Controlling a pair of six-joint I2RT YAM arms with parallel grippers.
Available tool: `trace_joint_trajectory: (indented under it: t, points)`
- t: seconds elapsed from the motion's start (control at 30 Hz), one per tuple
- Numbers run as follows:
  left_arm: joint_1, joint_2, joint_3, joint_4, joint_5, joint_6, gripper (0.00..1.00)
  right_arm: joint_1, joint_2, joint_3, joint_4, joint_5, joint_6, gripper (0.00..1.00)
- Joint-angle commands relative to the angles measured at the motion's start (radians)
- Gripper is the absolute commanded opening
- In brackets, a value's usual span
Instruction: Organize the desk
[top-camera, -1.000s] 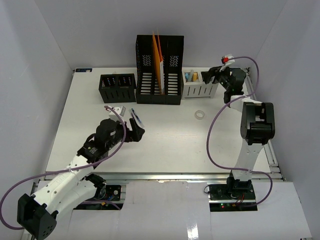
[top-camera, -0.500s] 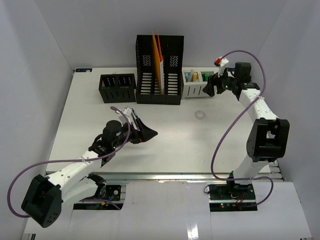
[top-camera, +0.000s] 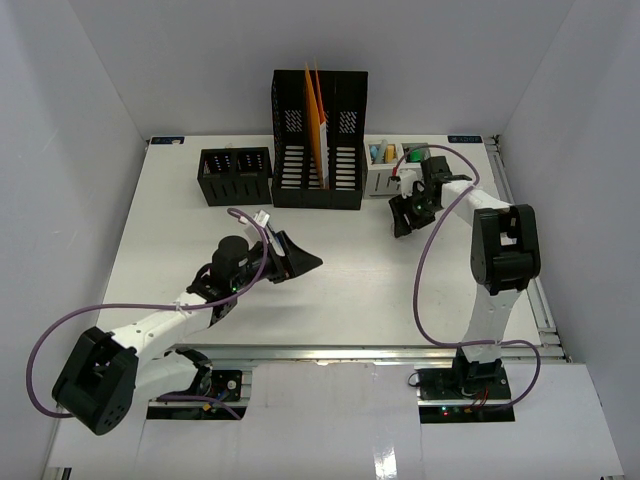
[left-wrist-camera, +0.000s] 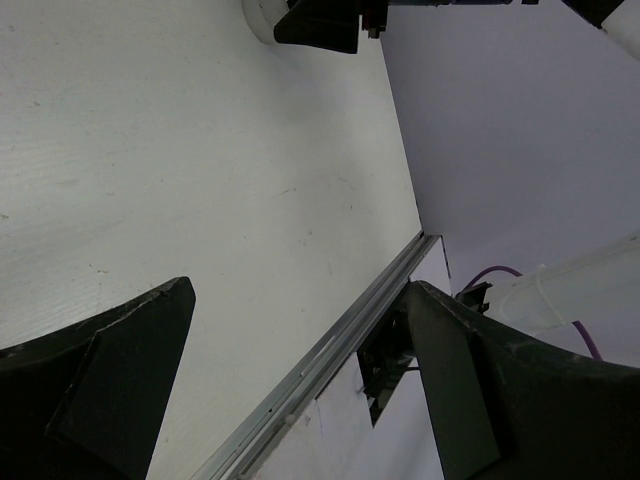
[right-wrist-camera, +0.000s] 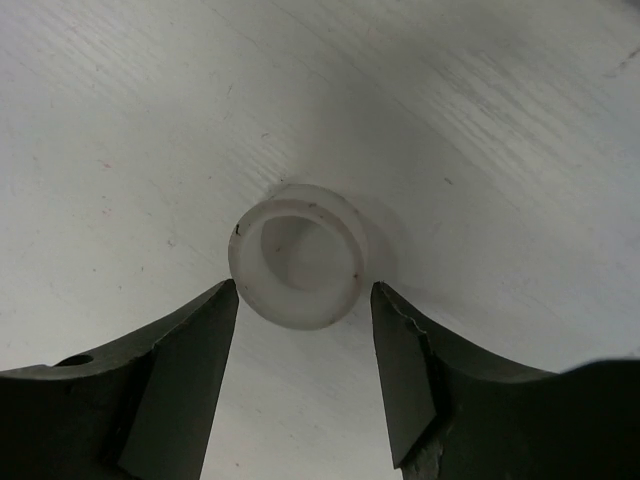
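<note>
Two fingers (right-wrist-camera: 190, 370) of the right gripper (right-wrist-camera: 302, 290) straddling the white ring (right-wrist-camera: 297, 255), gaps both sides, nothing gripped yet. Grab step?

> Looks like it. Ring's flat on the desk (right-wrist-camera: 120, 120) right between them, so I'd just squeeze and lift. Meanwhile the left gripper (left-wrist-camera: 300, 290) hangs wide open, empty, bare desk under it.

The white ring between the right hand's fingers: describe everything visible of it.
The white ring is a short, thick-walled hoop, matte like plastic, with a few dark specks on its rim. It lies flat on the desk, hollow centre facing up. The right hand hangs over it, its black fingers open on either side, apparently not yet touching it.
</note>
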Motion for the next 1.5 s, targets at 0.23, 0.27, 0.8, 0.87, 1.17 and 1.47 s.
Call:
trace_joint_trajectory:
  t: [0.23,0.27,0.8,0.87,1.17,1.47]
  points:
    - [0.003,0.021,0.017,0.07,0.018,-0.018,0.98,0.023,0.058,0.067,0.03,0.089,0.034,0.54]
    - [0.004,0.022,0.017,0.072,0.02,-0.018,0.98,0.023,0.048,0.06,0.03,0.072,0.032,0.54]
    - [0.003,0.019,0.023,0.062,0.024,-0.01,0.98,0.003,-0.056,0.033,0.093,0.005,0.127,0.7]
    - [0.003,0.019,0.023,0.058,0.022,-0.007,0.98,0.003,-0.051,0.037,0.116,0.031,0.143,0.68]
    - [0.003,0.024,0.021,0.058,0.019,-0.001,0.98,0.003,0.006,0.049,0.142,0.097,0.126,0.52]
    - [0.001,0.06,0.035,0.095,0.026,-0.03,0.97,0.005,0.065,0.036,0.149,0.125,0.095,0.37]
